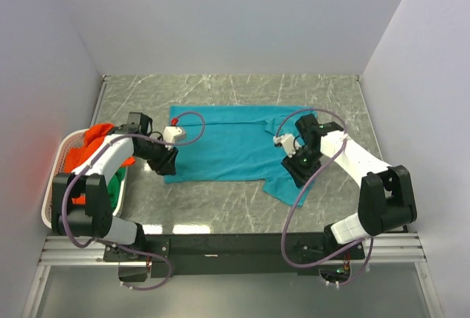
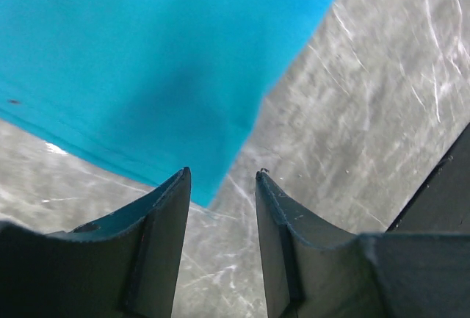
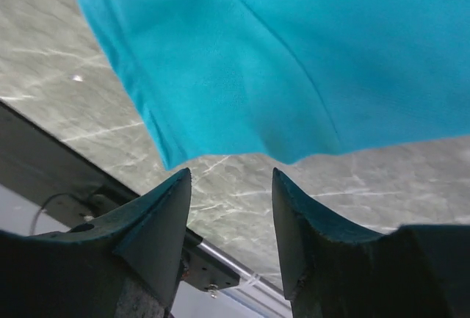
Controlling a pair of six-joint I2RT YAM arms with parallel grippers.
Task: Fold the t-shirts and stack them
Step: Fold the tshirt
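Note:
A teal t-shirt (image 1: 235, 145) lies spread flat on the marble table. My left gripper (image 1: 167, 165) is open and empty at the shirt's near left corner; in the left wrist view the teal corner (image 2: 213, 186) points between the fingertips (image 2: 220, 175). My right gripper (image 1: 295, 172) is open and empty over the shirt's near right sleeve; in the right wrist view the teal hem (image 3: 242, 112) hangs just beyond the fingertips (image 3: 229, 175). An orange t-shirt (image 1: 99, 145) and a green t-shirt (image 1: 116, 186) sit in the basket at the left.
A white laundry basket (image 1: 55, 186) stands at the table's left edge beside the left arm. White walls close the back and both sides. The black mounting rail (image 1: 235, 248) runs along the near edge.

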